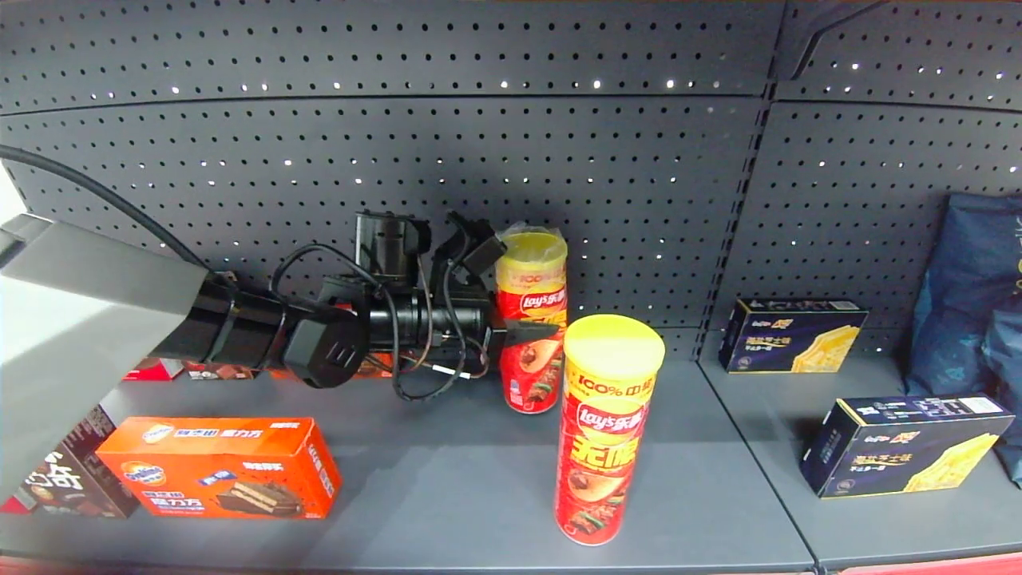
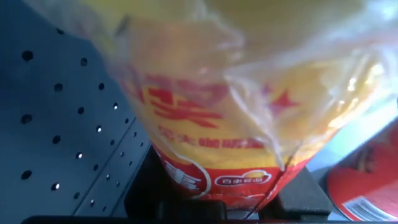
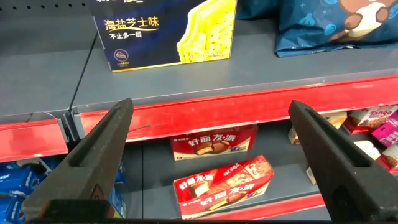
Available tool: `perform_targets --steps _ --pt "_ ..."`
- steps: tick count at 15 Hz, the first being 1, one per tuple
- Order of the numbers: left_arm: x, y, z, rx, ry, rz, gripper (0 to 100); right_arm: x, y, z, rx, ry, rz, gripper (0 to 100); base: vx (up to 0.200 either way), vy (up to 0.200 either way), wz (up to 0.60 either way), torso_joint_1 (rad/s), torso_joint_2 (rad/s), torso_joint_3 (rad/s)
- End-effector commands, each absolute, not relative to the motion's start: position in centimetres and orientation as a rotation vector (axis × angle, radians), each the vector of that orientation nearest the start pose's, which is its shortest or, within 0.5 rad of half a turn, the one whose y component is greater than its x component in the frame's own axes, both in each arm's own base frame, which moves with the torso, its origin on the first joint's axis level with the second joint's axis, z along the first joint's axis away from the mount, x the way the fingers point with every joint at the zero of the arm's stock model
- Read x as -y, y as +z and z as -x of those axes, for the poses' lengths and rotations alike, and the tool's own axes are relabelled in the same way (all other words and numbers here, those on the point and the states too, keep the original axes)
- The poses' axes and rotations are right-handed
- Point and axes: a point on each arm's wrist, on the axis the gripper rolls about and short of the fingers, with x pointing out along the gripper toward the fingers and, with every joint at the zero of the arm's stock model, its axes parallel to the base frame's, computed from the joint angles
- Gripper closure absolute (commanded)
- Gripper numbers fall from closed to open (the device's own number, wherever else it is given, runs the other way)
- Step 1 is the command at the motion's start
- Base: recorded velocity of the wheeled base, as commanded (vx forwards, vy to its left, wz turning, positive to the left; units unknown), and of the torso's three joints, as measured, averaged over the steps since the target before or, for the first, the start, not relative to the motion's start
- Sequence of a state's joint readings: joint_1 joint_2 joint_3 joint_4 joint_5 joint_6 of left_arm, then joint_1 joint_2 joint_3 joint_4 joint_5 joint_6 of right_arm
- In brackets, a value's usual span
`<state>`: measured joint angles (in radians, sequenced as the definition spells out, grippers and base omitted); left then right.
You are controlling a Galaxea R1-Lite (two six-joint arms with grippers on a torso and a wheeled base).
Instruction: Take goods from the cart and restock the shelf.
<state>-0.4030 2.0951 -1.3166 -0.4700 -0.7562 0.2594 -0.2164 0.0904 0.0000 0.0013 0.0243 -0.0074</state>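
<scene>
The grey shelf (image 1: 447, 471) carries an orange box (image 1: 219, 467) at its front left corner. A dark blue box (image 1: 906, 443) lies near the front right edge, and a second dark blue box (image 1: 790, 335) lies behind it. The front chips can (image 1: 607, 427) stands upright near the middle of the front edge. The back chips can (image 1: 533, 275) is upright close to the back edge, and the left pincer (image 1: 528, 329) is clenched around it. The right pincer (image 3: 209, 106) is released, holding nothing, in front of the shelf's red front edge.
</scene>
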Motion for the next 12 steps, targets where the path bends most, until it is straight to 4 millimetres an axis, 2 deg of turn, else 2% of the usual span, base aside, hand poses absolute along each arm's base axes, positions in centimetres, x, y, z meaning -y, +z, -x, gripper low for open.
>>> perform_targets --steps 1,12 --pt "18.3 15.5 -38.9 -0.172 -1.185 -0.169 100 -0.4 7.7 1.5 -0.095 -0.191 -0.004 0 0.000 0.000 0.00 0.000 0.00 0.000" --pt "19.8 14.8 -40.5 -0.151 -1.199 -0.174 100 -0.4 7.7 1.5 -0.095 -0.191 -0.004 0 0.000 0.000 0.00 0.000 0.00 0.000"
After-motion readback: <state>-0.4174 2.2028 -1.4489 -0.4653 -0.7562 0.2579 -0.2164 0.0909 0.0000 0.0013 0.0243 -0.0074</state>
